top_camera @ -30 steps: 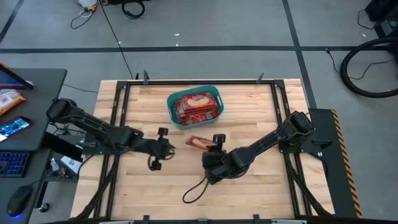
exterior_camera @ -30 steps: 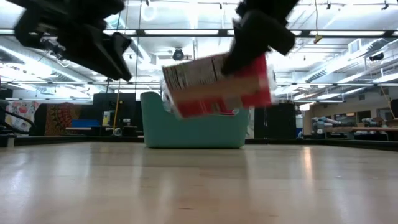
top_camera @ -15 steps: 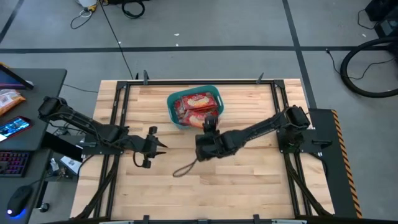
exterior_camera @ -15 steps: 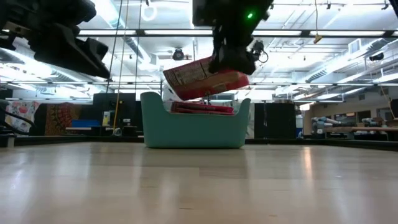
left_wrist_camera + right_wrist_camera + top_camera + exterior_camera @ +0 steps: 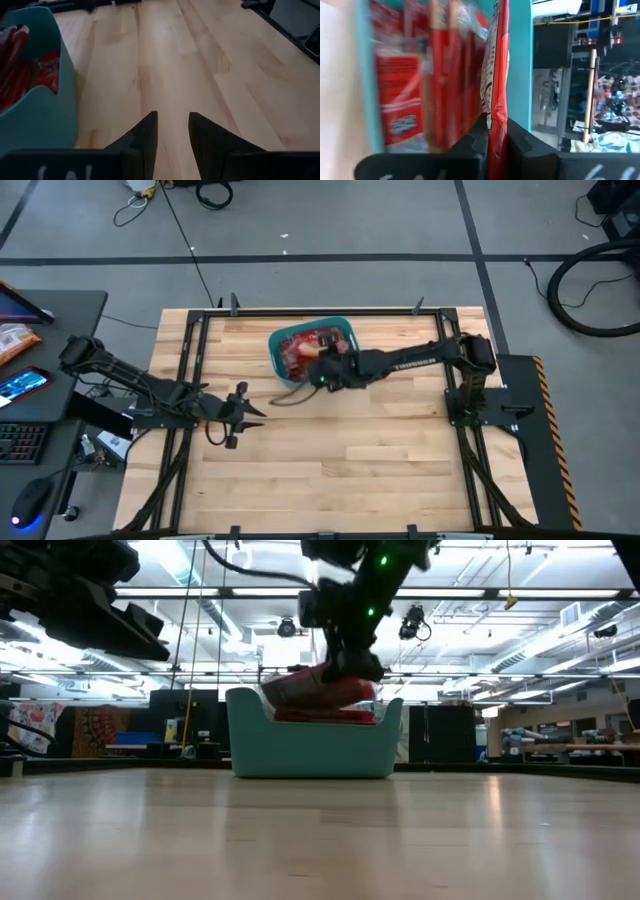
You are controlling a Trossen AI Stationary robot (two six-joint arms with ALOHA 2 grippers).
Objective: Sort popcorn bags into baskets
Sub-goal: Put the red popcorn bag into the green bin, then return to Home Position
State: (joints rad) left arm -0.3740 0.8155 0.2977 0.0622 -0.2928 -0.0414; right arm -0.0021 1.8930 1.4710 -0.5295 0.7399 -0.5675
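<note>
Held bag (image 5: 496, 75): thin flat red packet, seen edge-on in the right wrist view, pinched between the right gripper's (image 5: 492, 131) two dark fingers, which are closed on its lower edge. Its long axis runs straight out from the fingers toward the basket's far teal wall.

In the high view this gripper (image 5: 322, 366) sits upper centre of the frame, over the basket (image 5: 277, 350), with the bag directly above the pile inside. Low view, centre: bag (image 5: 320, 690) lies roughly level, just over the rim, apparently touching or close to the stack below. Judgement: release is straight down; no sideways travel looks needed.

Stacked bags (image 5: 402, 85): several glossy red packets with cream print, crinkly film, filling much of the tub.

Basket: smooth teal plastic, rounded corners, dipped handle edge (image 5: 312, 745).

Left gripper (image 5: 171, 131): fingers slightly apart, nothing between them, hovering over bare pale wood at left centre of the high view (image 5: 232, 416), well apart from the basket. Right arm is clearly the nearer.

Table (image 5: 400, 450): light wooden planks, visible grain.
</note>
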